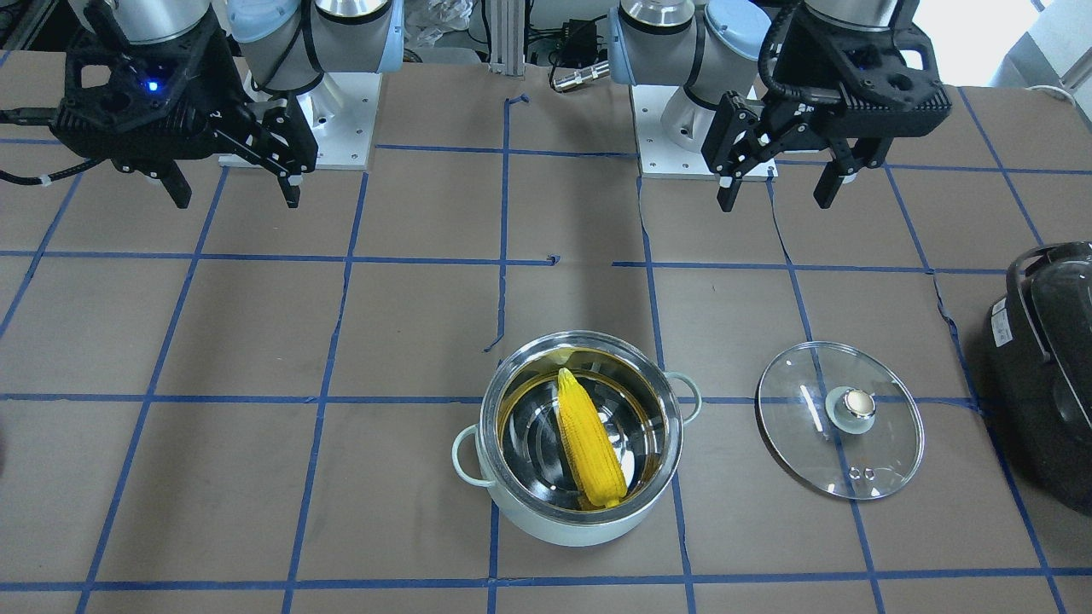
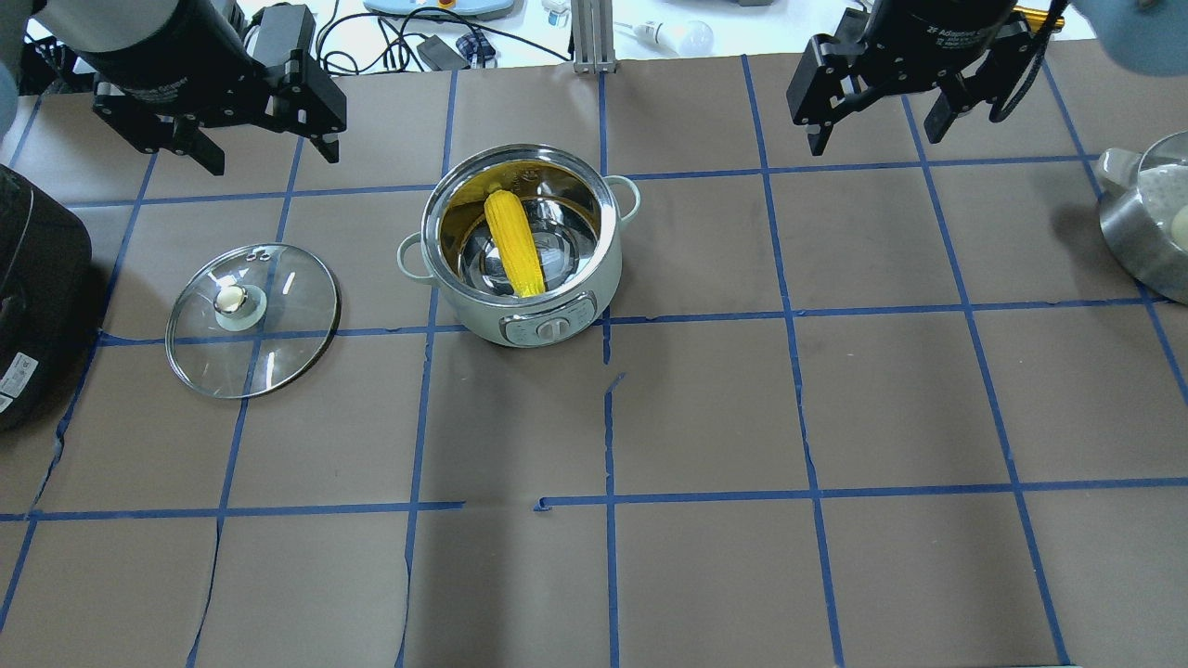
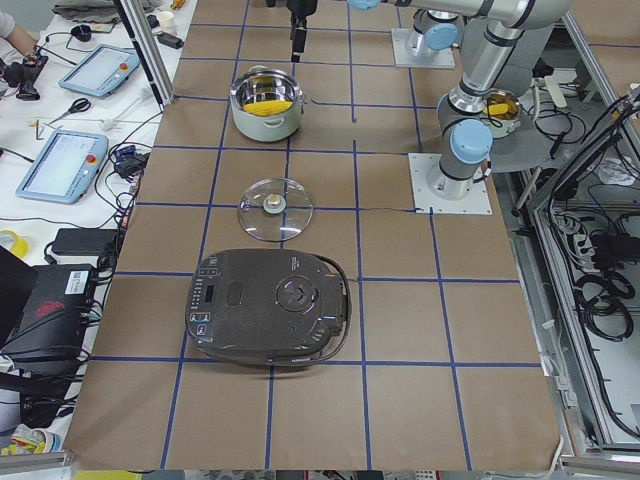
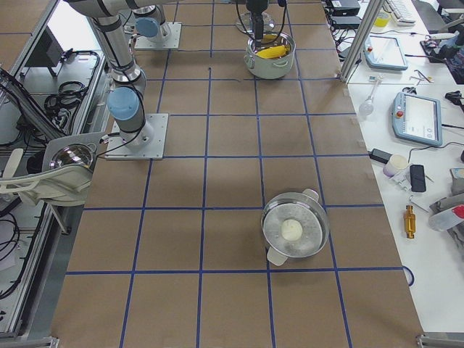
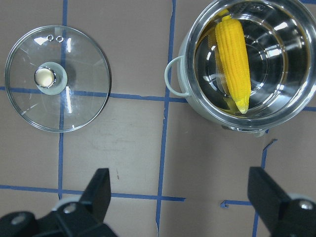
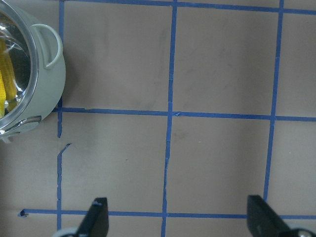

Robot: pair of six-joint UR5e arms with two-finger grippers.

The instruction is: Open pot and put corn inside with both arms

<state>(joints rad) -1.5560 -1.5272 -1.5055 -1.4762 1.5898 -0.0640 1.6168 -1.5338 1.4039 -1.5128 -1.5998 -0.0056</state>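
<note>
The mint-green pot (image 1: 546, 518) stands open, its lid off. The yellow corn (image 1: 589, 443) lies inside it, leaning against the steel wall; it also shows in the overhead view (image 2: 515, 243) and the left wrist view (image 5: 234, 59). The clear glass lid (image 1: 802, 426) lies flat on the table beside the pot, knob up, and shows in the overhead view (image 2: 278, 320). My left gripper (image 1: 772, 192) is open and empty, raised above the table on the near side of the lid. My right gripper (image 1: 235, 192) is open and empty, raised well off to the pot's other side.
A large black appliance (image 2: 37, 278) stands at the table's left end, beyond the lid. A steel pot (image 2: 1146, 241) with a white lump inside stands at the right end. Blue tape lines grid the brown table cover.
</note>
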